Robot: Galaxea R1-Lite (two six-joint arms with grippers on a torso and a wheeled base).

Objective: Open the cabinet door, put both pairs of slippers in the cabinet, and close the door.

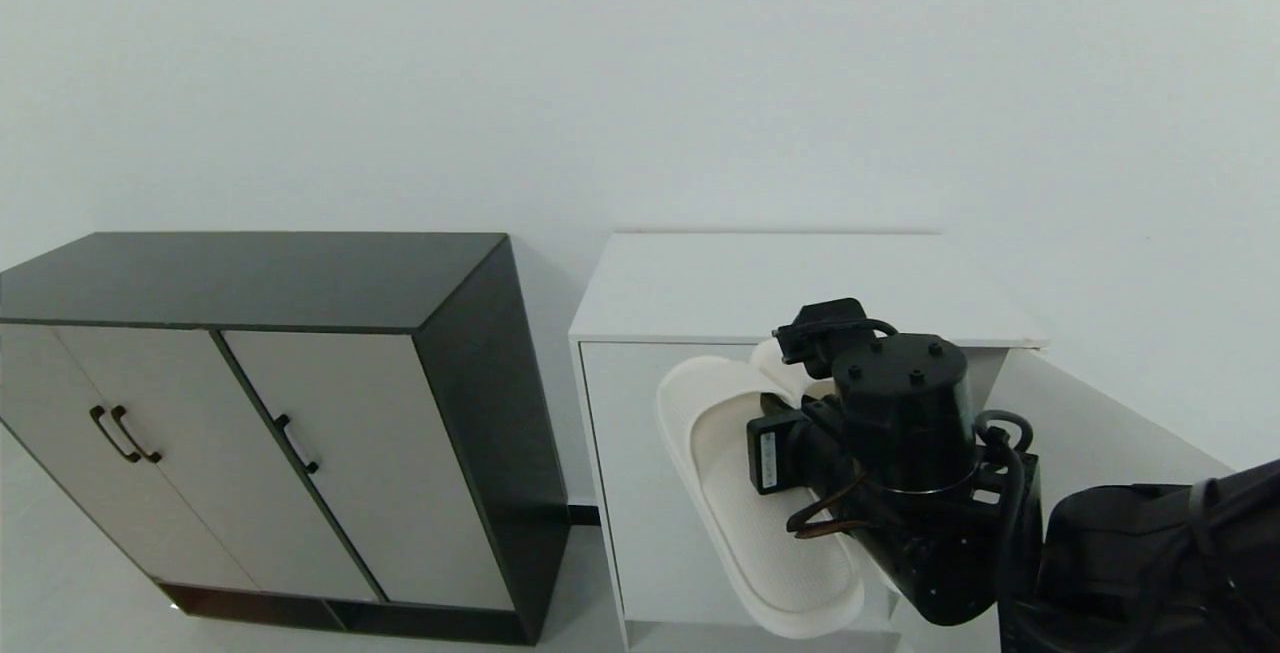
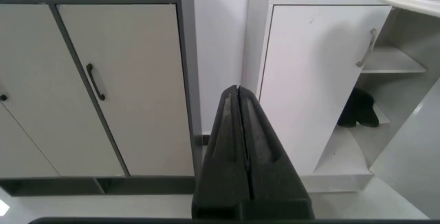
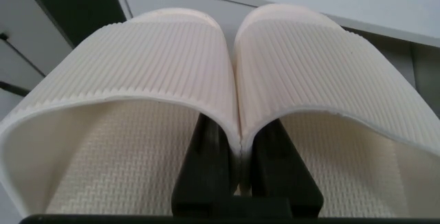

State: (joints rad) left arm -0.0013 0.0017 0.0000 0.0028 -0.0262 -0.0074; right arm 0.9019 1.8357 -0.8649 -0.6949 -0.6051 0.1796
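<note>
Soft, even light fills the room, and the pale wall [image 1: 640, 83] is bright with no hot spots or glare. The dark cabinet [image 1: 250, 278] carries a dull sheen on its top, and a faint shadow lies on the wall in the gap between it and the white cabinet [image 1: 790, 283]. Inside that cabinet the upper shelf [image 2: 388, 59] is well lit, while the space lower down is dimmer. The slippers [image 3: 227, 80] catch gentle light on their ribbed tops, with shade under the straps. In the head view the cabinets' upright edges slant.
</note>
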